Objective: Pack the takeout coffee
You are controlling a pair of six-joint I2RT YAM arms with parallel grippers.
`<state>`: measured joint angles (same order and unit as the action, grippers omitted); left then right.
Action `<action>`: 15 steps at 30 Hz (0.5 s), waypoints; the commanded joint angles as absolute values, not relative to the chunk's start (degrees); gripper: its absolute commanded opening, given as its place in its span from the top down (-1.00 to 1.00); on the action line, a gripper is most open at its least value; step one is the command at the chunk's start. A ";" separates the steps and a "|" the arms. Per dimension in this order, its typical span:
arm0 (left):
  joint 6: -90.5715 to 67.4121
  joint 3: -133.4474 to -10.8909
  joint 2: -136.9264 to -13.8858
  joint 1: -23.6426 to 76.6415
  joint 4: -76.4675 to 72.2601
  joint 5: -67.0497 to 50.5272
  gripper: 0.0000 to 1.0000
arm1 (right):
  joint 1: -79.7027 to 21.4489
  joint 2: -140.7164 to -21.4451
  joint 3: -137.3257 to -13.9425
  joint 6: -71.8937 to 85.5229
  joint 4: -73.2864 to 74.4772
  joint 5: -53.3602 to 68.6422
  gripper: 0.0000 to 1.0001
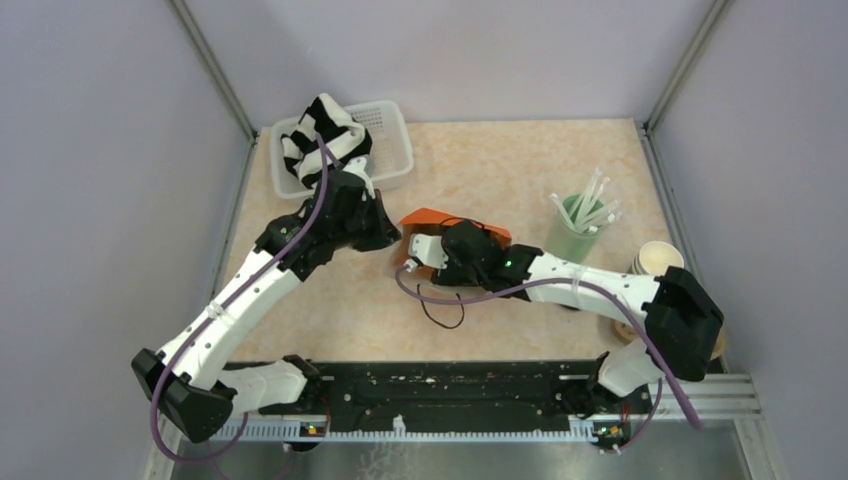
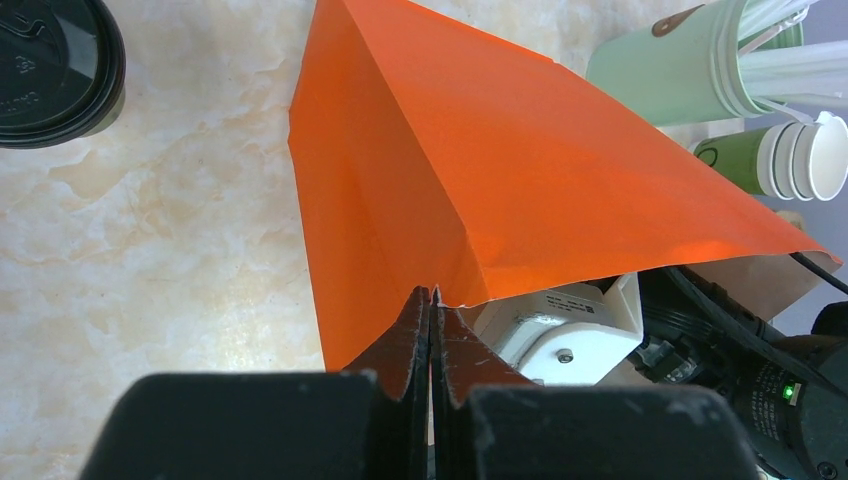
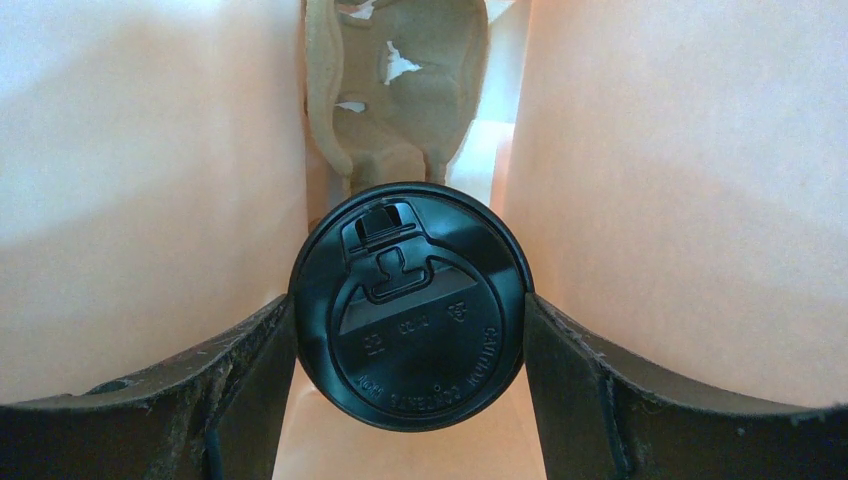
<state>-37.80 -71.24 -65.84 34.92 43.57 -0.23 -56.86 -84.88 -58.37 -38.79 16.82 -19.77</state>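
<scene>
coffee cup [image 3: 410, 305]: one, black lid on, inside the orange bag [image 2: 520, 170], pinched at its sides by the right hand [image 1: 418, 252]
bag also holds: one brown pulp tray [image 3: 400, 90], behind the cup
left hand [image 2: 432, 300]: pressed together on the bag's edge
second lid [image 2: 50, 65]: one, on the desk [image 2: 180, 220] near the bag
tumbler [image 1: 572, 235]: several white straws [image 1: 590, 205]
basket [image 1: 395, 150]: one striped cloth [image 1: 320, 135]

1. The right gripper [image 3: 410, 325] is clamping a round black lid [image 3: 410, 300] between its two fingers [image 3: 250, 370], with one finger pressing against each side of the rim.
2. The black lid is facing the camera, its sip tab sitting toward the top.
3. The pale orange walls of a paper bag [image 3: 150, 180] are enclosing the gripper on both sides.
4. A tan pulp tray [image 3: 400, 90] is showing beyond the lid, deeper inside the bag.
</scene>
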 commanded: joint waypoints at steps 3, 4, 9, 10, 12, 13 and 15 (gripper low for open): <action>-37.89 -72.01 -64.83 34.94 42.58 -0.52 1.00 | -57.52 -82.52 -58.80 -40.23 20.19 -24.97 -0.01; -37.95 -71.93 -64.80 34.94 42.54 -0.48 1.00 | -57.75 -82.19 -58.36 -40.86 19.49 -25.70 -0.01; -37.59 -71.99 -64.73 34.93 42.47 1.74 1.00 | -59.04 -80.29 -57.95 -43.97 17.99 -22.32 -0.01; -37.26 -72.16 -64.71 34.90 42.32 1.90 1.00 | -59.27 -80.21 -58.12 -44.66 18.13 -21.58 -0.01; -37.01 -72.52 -64.98 34.98 42.42 2.21 1.00 | -59.89 -80.27 -58.46 -46.28 18.63 -20.93 -0.01; -36.98 -72.64 -65.10 34.96 42.38 2.34 1.00 | -60.24 -80.32 -58.66 -47.10 18.80 -20.68 -0.01; -37.00 -72.85 -65.43 34.96 42.13 1.97 1.00 | -60.77 -80.18 -58.92 -48.86 19.68 -19.05 -0.01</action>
<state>-37.76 -71.24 -65.78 34.92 43.59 1.15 -59.27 -82.26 -57.80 -44.62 18.74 -21.98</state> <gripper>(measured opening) 0.006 0.737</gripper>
